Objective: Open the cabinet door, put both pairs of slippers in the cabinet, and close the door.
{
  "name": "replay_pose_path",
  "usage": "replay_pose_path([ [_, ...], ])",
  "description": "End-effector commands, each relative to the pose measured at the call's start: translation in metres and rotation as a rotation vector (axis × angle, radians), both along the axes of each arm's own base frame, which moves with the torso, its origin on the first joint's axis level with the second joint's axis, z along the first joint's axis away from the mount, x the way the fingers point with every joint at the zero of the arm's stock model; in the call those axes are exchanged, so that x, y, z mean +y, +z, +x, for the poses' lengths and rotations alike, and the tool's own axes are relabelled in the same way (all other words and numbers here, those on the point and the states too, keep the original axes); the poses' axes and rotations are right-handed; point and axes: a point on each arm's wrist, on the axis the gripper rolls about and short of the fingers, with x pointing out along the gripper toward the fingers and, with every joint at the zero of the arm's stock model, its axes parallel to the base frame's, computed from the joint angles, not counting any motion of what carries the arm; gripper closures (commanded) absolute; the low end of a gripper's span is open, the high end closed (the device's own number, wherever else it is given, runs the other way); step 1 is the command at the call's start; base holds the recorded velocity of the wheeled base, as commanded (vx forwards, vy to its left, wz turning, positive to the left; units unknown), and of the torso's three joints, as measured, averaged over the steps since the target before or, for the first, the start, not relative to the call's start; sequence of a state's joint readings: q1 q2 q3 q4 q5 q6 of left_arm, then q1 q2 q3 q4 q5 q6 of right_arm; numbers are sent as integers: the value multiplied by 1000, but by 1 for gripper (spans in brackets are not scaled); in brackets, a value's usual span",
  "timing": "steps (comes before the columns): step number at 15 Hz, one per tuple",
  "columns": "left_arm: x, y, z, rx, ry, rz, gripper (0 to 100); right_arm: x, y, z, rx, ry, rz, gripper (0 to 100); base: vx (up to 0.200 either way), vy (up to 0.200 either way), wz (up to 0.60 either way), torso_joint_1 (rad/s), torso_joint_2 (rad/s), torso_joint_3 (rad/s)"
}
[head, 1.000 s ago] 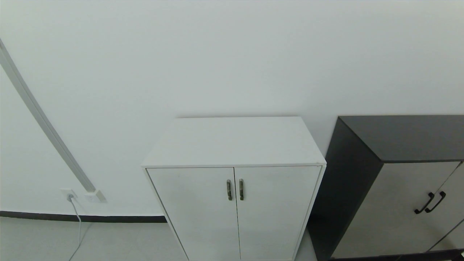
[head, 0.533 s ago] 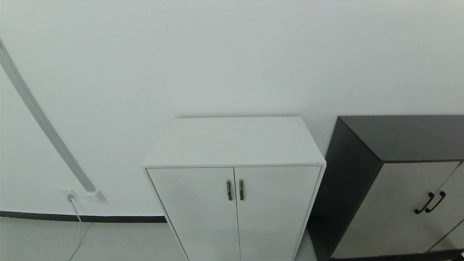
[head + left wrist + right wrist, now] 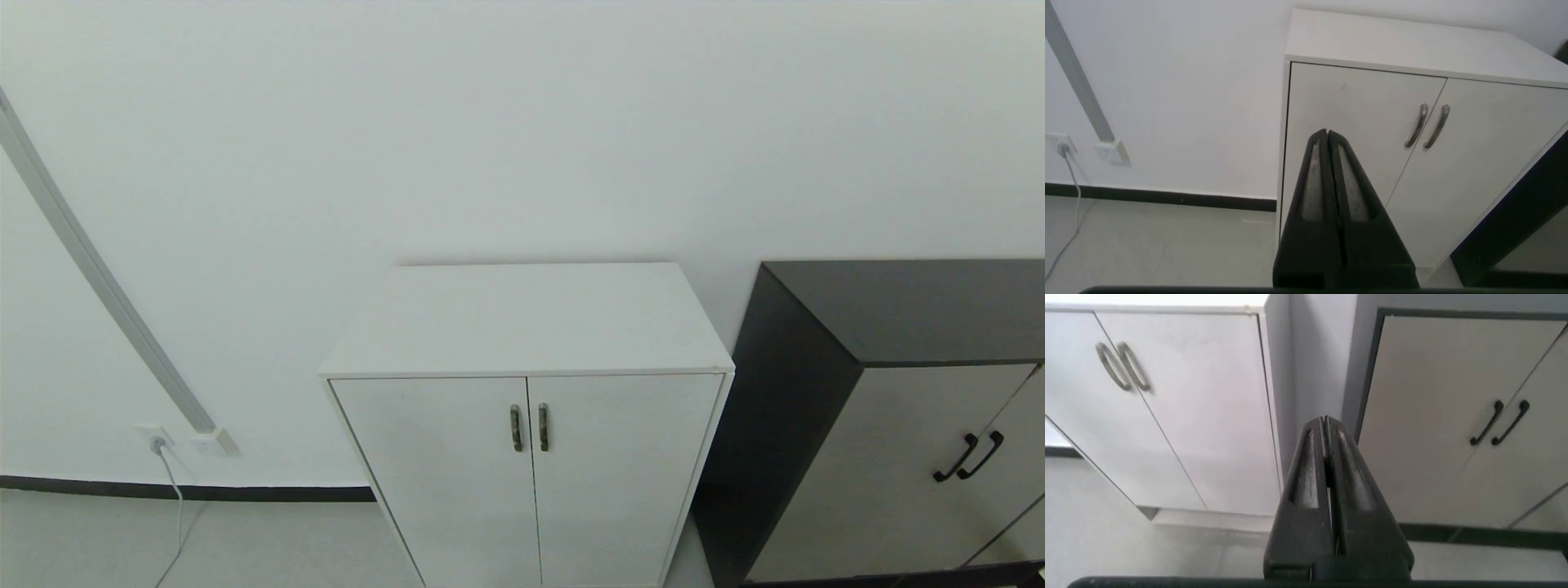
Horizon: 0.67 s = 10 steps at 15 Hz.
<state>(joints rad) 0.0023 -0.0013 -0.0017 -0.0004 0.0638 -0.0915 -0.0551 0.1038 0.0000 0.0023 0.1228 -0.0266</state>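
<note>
Plainly, the white cabinet [image 3: 522, 322] stood shut, a dark cabinet [image 3: 898, 310] at its three o'clock; left gripper [image 3: 1328, 135] and right gripper [image 3: 1325, 423] each had jaws pressed together

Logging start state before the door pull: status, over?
Left tool shut, empty, facing the white cabinet. Right tool shut, empty. Doors both closed, handles free. Dark cabinet stands beside, nothing blocking the doors.
</note>
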Motion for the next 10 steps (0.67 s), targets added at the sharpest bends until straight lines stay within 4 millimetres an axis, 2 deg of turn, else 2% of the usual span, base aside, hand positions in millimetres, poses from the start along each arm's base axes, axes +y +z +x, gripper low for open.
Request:
replay_pose_path([
  [1,0,0,0,2,1,-1,100,0,0,-2,-22,3,2,100,0,0,0,0,0,0],
  [3,0,0,0,2,1,-1,100,-1,-1,-5,-57,81,1,100,0,0,0,0,0,0],
  [10,0,0,0,2,1,-1,100,-2,-2,-8,-103,11,21,100,0,0,0,0,0,0],
])
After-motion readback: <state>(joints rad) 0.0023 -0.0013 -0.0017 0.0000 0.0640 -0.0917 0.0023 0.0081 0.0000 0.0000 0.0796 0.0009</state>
